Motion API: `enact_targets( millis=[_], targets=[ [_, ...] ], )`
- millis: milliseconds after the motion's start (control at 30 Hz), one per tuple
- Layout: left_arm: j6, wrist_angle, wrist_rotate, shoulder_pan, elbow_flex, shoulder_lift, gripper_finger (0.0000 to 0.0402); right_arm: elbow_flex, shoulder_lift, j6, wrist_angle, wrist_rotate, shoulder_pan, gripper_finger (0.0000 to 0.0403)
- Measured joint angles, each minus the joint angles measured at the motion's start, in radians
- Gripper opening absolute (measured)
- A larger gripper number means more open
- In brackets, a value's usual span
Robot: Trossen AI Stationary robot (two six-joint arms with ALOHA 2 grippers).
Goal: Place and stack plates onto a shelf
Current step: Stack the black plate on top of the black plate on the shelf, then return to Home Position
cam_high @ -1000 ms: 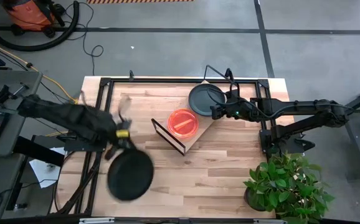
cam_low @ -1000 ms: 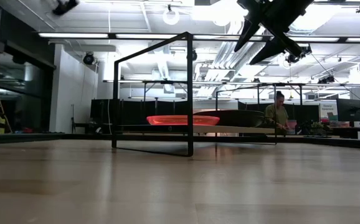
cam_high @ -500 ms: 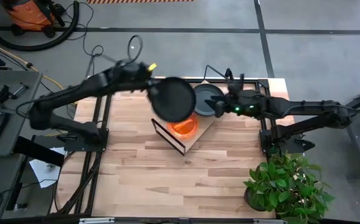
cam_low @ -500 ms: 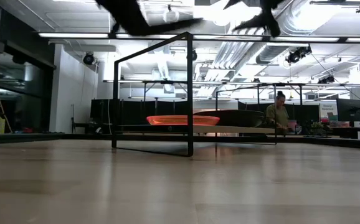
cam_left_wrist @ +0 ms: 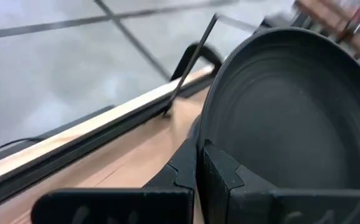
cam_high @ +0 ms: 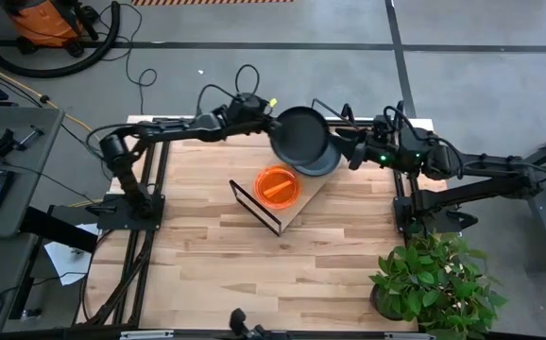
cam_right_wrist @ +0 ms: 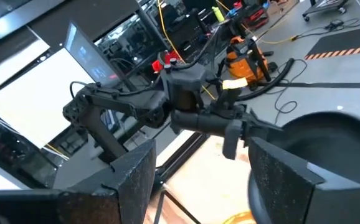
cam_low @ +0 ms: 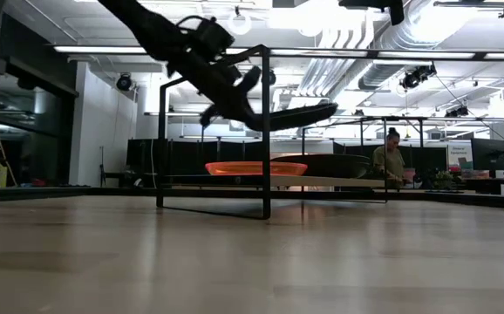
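My left gripper (cam_high: 268, 121) reaches over the table's far side, shut on a matte dark plate (cam_high: 299, 135). It holds this plate in the air over the shelf (cam_high: 294, 212), a light-wood board on a black wire frame. A second dark plate (cam_high: 324, 163) lies flat on the shelf, partly covered by the held one. An orange plate (cam_high: 276, 184) lies flat on the shelf beside it. In the low view the held plate (cam_low: 291, 116) hangs tilted above the orange plate (cam_low: 256, 167). My right gripper (cam_high: 350, 151) is open, just right of the dark plates. Other plates are out of view. My left gripper pinches the dark plate's rim (cam_left_wrist: 202, 134) on the plate's left side, one finger (cam_left_wrist: 225, 175) inside the plate and one finger (cam_left_wrist: 185, 167) outside under it. The fingers come slanting down from the table's left. The plate is lifted clear of the shelf and tilted.
A potted plant (cam_high: 434, 279) stands at the table's near right corner. Black frame rails (cam_high: 150, 179) run along the table's left side and far edge. A person (cam_low: 391, 161) sits far back in the room. Bare tabletop (cam_high: 254, 274) lies near the front.
My left gripper has swung the dark plate from the table's near left toward the far edge and the right, to a spot over the shelf's dark plate. My right gripper has risen and tipped up toward level.
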Motion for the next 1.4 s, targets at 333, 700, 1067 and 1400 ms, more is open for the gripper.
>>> enact_targets(
  millis=[333, 700, 1067, 1400],
  targets=[
    [-0.113, 0.13, -0.134, -0.071, 0.001, 0.117, 0.0, 0.0, 0.023, -0.008, -0.016, 0.0, 0.0, 0.0238],
    [-0.037, 0.21, -0.285, -0.14, 0.001, 0.125, 0.0017, 0.0, 0.038, -0.008, -0.023, 0.0, 0.0, 0.0238],
    [-0.028, 0.268, -0.281, -0.155, 0.002, 0.137, 0.0111, 0.0, 0.04, -0.003, -0.022, 0.023, 0.0, 0.0238],
    [0.074, 0.253, -0.105, -0.095, 0.001, -0.029, 0.0158, 0.0, 0.04, 0.0, -0.022, 0.007, 0.0, 0.0238]
  ],
)
